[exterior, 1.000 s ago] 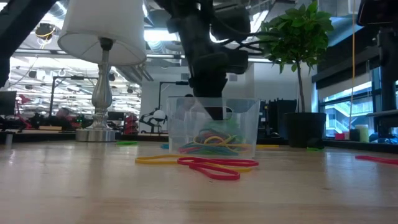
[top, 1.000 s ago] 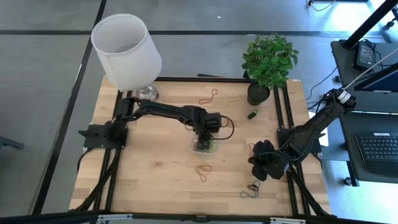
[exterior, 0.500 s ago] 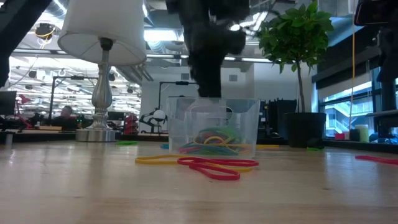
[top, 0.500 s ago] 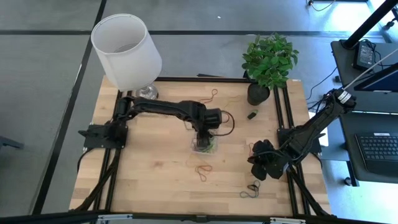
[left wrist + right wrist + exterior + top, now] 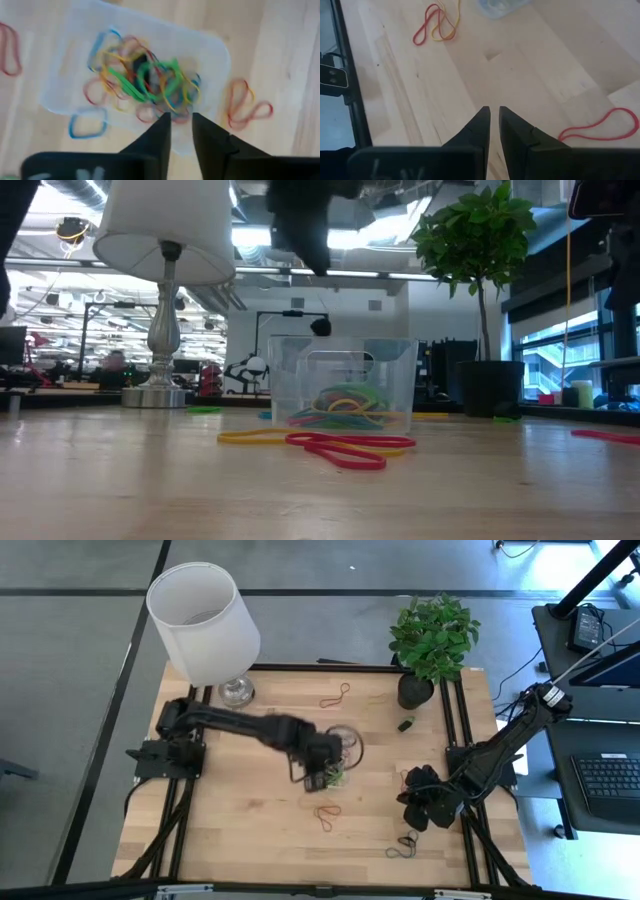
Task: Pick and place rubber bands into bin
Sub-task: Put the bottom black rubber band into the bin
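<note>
The clear bin (image 5: 340, 777) stands on its base at the table's middle and holds a tangle of red, green, yellow and blue rubber bands (image 5: 145, 80); they also show in the low view (image 5: 345, 405). My left gripper (image 5: 181, 120) hangs above the bin's near edge, clear of it, a little open and empty; it also shows in the high view (image 5: 318, 776). Red and yellow bands (image 5: 327, 812) lie flat on the table just near of the bin. My right gripper (image 5: 494, 114) is slightly open and empty over the table's right side (image 5: 425, 802).
Loose bands lie at the far middle (image 5: 335, 695), near my right gripper (image 5: 405, 780) and at the near right (image 5: 404, 844). A small black clip-like block (image 5: 406, 724), a potted plant (image 5: 432, 645) and a white lamp (image 5: 205, 625) stand along the far edge.
My left gripper has risen out of the bin and gone a little toward the table's near edge; its arm has swung with it. The bin and the bands in it have stayed where they were.
</note>
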Robot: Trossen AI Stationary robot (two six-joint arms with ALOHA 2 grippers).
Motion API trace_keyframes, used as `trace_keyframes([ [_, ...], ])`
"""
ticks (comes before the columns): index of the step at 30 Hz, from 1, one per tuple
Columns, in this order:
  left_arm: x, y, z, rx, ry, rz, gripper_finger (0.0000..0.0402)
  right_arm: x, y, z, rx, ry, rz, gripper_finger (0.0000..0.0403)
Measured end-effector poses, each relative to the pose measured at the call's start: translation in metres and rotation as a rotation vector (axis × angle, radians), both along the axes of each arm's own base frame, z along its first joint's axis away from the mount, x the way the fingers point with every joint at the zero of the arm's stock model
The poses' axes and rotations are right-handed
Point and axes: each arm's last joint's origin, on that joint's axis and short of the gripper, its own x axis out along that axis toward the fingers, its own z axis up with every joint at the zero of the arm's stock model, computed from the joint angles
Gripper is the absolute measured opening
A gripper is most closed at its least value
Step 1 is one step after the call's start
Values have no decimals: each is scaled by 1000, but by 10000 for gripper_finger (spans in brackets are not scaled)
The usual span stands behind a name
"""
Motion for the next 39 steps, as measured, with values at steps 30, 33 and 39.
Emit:
trace_keyframes([
  [30,-156,-47,-52,-67,-276,-45,2,44,69,9,20,468,252,25],
  [33,-172,-40,-53,-58,-304,-36,3,47,75,-5,21,537,282,48],
  [39,-193,-31,-57,-58,-326,-44,3,53,83,-29,22,618,297,106],
])
